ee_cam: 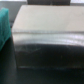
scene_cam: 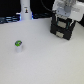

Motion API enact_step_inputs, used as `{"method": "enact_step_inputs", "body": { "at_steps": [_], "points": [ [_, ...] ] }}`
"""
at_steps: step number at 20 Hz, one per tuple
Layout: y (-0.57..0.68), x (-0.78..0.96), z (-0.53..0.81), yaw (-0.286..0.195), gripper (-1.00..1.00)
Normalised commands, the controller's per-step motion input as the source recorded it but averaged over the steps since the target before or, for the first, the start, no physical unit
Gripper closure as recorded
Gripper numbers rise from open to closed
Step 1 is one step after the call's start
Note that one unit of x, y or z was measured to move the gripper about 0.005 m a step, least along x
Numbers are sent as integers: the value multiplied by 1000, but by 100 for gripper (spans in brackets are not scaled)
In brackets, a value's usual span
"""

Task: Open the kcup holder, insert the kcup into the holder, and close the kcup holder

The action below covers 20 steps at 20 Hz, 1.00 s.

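The kcup (scene_cam: 19, 45) is white with a green top. The kcup holder (scene_cam: 61, 29) is black. The table (scene_cam: 45, 60) is white.

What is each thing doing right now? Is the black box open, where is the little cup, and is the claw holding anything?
kcup holder: both drawers look shut, claw right above it.
kcup: standing upright on the table, green top up, alone, far from the holder.
claw: over the holder, open or shut too blurry to tell; not holding the kcup.
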Motion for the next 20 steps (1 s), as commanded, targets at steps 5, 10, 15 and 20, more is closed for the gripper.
{"method": "enact_step_inputs", "body": {
  "at_steps": [5, 10, 15, 20],
  "points": [
    [8, 14, 0, -2, 100],
    [-6, 460, 107, -23, 100],
    [-130, 881, 295, -51, 100],
    [-179, 916, 271, -70, 100]
  ]
}}
